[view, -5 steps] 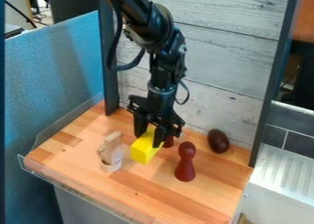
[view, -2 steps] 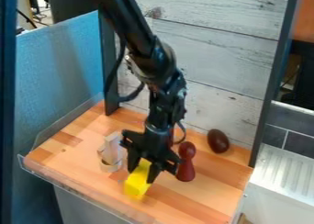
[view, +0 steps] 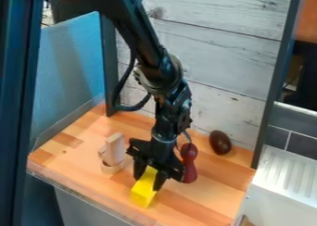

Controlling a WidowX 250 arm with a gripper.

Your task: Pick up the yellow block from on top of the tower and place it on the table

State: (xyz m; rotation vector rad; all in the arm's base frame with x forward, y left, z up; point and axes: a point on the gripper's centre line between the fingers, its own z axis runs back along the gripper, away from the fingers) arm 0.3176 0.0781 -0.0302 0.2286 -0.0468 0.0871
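Yellow block [view: 142,195] and tool [view: 148,182] have moved frontward, the block jutting below fingers closed on its sides.

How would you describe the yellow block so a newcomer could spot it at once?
On the wooden table, follow the black arm down to the gripper. Between its jaws is the yellow block, box-shaped, its lower end toward the table's front edge. It alone is yellow: the pin to its right is dark red, the wooden pieces to its left pale.
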